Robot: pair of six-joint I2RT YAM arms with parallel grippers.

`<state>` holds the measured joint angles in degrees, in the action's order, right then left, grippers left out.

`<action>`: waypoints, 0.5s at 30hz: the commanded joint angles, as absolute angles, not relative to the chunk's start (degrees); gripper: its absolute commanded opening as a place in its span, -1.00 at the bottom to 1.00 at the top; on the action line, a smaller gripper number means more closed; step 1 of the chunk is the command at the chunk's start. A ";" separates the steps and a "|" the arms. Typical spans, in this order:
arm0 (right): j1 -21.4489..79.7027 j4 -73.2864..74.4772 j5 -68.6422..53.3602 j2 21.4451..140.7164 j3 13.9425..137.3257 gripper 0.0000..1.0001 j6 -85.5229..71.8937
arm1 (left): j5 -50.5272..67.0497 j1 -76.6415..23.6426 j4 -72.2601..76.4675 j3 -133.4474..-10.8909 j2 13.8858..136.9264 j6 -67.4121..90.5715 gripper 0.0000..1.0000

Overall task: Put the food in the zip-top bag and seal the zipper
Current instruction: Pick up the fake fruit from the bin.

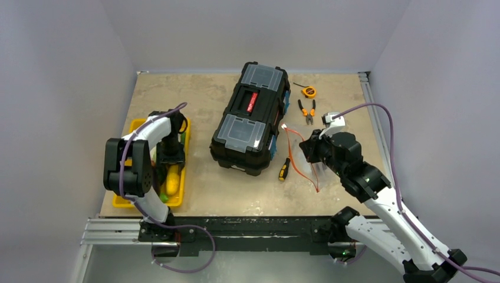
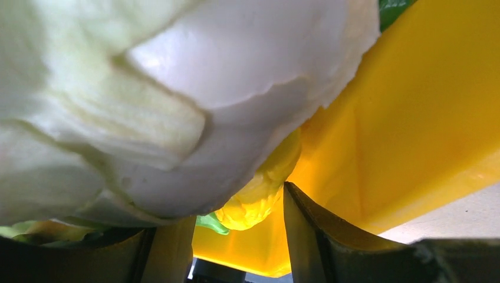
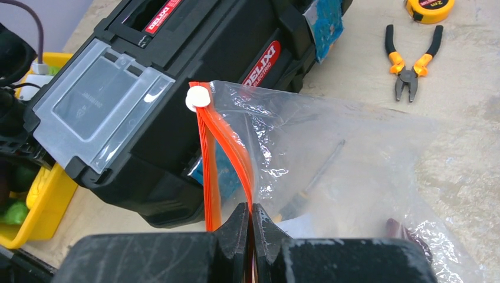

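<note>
My left gripper [image 1: 169,158] reaches down into the yellow tray [image 1: 137,125] among the food. In the left wrist view a large white-green cabbage [image 2: 177,88] fills most of the picture and lies against the left finger [image 2: 171,247]. The jaws stand apart, open [image 2: 236,212], with a yellow food piece [image 2: 259,194] beyond the gap. My right gripper [image 3: 252,207] is shut on one lip of the red-orange zipper [image 3: 236,153] of the clear zip-top bag [image 3: 354,159], holding its mouth open above the table. A dark purple piece [image 3: 401,227] shows inside the bag.
A black toolbox [image 1: 250,118] stands mid-table between the tray and the bag [image 1: 312,165]. A black-and-yellow screwdriver [image 1: 284,169] lies beside the bag. Orange-handled pliers [image 1: 306,111] and a yellow tape measure [image 1: 309,91] lie at the back right. More yellow food [image 1: 172,181] sits in the tray.
</note>
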<state>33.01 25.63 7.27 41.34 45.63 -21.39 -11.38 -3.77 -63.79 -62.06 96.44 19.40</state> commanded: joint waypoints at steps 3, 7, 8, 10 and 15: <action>33.13 23.16 6.00 40.50 45.62 -1.00 -20.49 | -11.40 -4.04 -64.49 -65.18 99.72 19.00 0.04; 33.11 23.16 6.07 40.25 45.62 -1.00 -20.49 | -13.21 -4.62 -64.54 -65.15 98.74 20.40 -0.33; 33.17 23.12 6.00 40.28 45.62 -1.00 -20.48 | -14.41 -4.96 -64.75 -65.01 97.88 20.86 -0.43; 33.12 23.13 6.07 40.50 45.62 -1.00 -20.48 | -17.28 -6.06 -65.44 -64.72 95.65 21.75 -0.57; 33.20 23.03 5.77 41.43 45.62 -1.00 -20.44 | -20.19 -7.54 -68.27 -64.92 85.88 23.38 -0.77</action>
<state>33.01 25.63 6.42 41.23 45.60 -21.39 -16.27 -6.55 -65.84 -63.59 95.39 21.12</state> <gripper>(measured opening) 0.004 0.205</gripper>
